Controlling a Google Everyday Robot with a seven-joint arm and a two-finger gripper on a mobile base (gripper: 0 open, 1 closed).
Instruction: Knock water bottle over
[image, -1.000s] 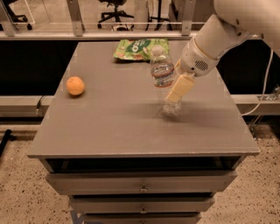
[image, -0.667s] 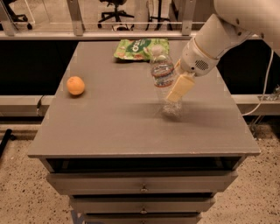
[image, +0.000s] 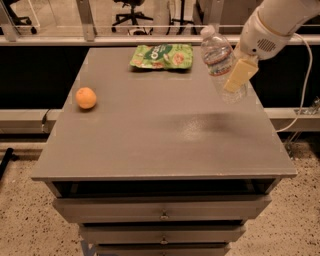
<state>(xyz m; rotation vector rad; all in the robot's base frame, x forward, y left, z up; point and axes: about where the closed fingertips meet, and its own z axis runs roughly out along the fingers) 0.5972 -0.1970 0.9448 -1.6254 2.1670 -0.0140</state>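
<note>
Raised gripper (image: 233, 80) grips water bottle (image: 215, 52) near green bag (image: 161, 56).

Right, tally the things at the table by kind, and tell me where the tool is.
water bottle: 1
orange: 1
green snack bag: 1
Total: 3
The tool is at the tilted bottle, over the table's far right edge.

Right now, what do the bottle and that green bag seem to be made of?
Water bottle: clear glossy plastic, going by its see-through ribbed wall and white cap. It is held tilted in the gripper above the right side of the table. Green bag: probably thin plastic film, crinkled and shiny.
</note>
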